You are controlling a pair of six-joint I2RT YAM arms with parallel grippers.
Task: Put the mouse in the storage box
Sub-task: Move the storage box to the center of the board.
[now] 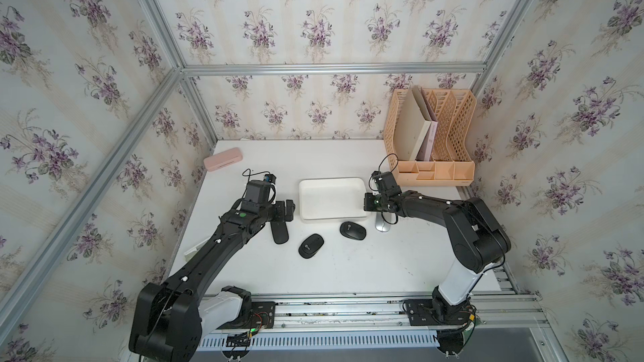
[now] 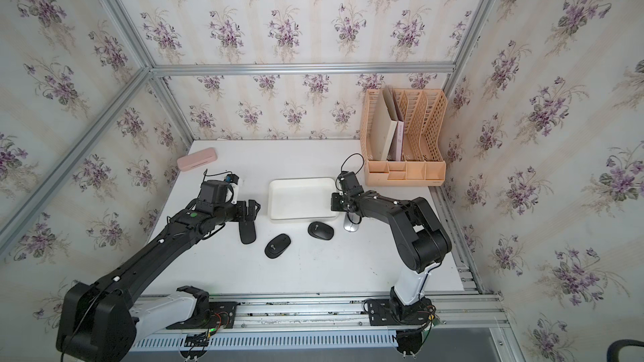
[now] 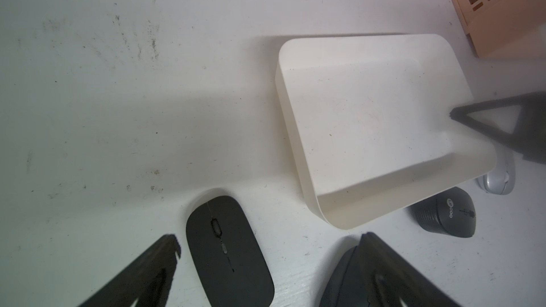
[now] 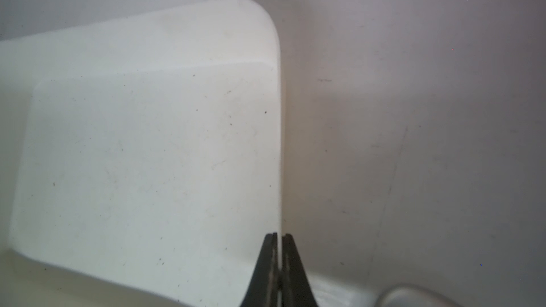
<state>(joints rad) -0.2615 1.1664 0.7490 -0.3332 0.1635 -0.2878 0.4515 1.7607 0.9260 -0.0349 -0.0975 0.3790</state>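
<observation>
The left tool (image 3: 270,236) hangs spread wide above the bench (image 1: 348,266), gripping nothing, and a flat black mouse (image 3: 227,249) lies on the bench below its fingers. The right tool (image 4: 278,236) is clenched on the right-hand wall of the white storage box (image 1: 331,200), which sits mid-bench. A round black mouse (image 1: 311,245), a branded black mouse (image 1: 352,229) and a silver mouse (image 1: 381,224) lie on the bench along the box's near side, outside it.
</observation>
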